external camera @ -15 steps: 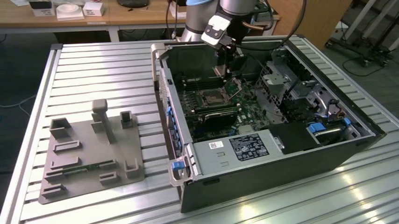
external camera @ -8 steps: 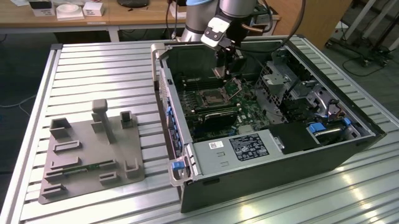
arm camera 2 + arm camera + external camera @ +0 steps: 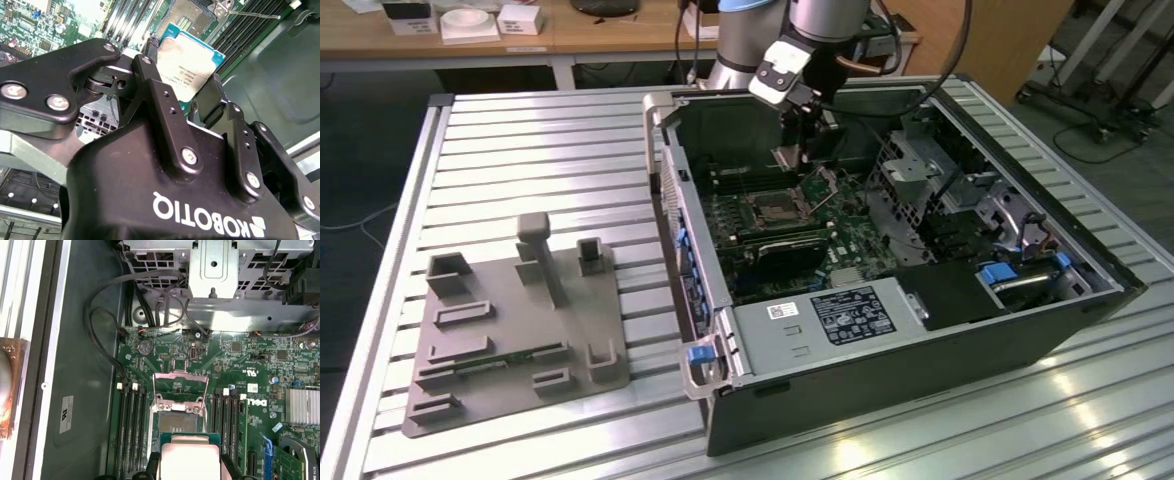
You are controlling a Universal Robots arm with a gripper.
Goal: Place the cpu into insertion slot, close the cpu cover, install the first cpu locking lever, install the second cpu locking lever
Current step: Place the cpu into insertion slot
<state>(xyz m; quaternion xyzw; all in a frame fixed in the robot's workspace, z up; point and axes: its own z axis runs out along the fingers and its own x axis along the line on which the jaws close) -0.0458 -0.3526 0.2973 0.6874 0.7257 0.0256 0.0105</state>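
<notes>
Robot arm (image 3: 761,40) stood over an open computer case (image 3: 1067,330) that lay on its side on a slatted metal table (image 3: 534,140). Its black gripper (image 3: 184,70) had the jaws pinched on the cpu (image 3: 190,60), one finger (image 3: 160,95) against each of two opposite edges, the silvery-grey top turned toward the second wrist view. From where I stood, the gripper hung above the green motherboard (image 3: 240,355), with the chip held off the board and not yet seated. In the first wrist view the insertion slot (image 3: 179,421) lay bare just past the chip's edge, between two banks of long black memory slots (image 3: 131,425). The cpu cover (image 3: 180,375) stood swung open (the board showed through its square window) at the side of the slot away from the chip. A grey power supply box (image 3: 834,320) sat at the near end of the case, and a grey moulded fixture (image 3: 507,330) rested on the table, well apart from the case, to the exterior view's left
</notes>
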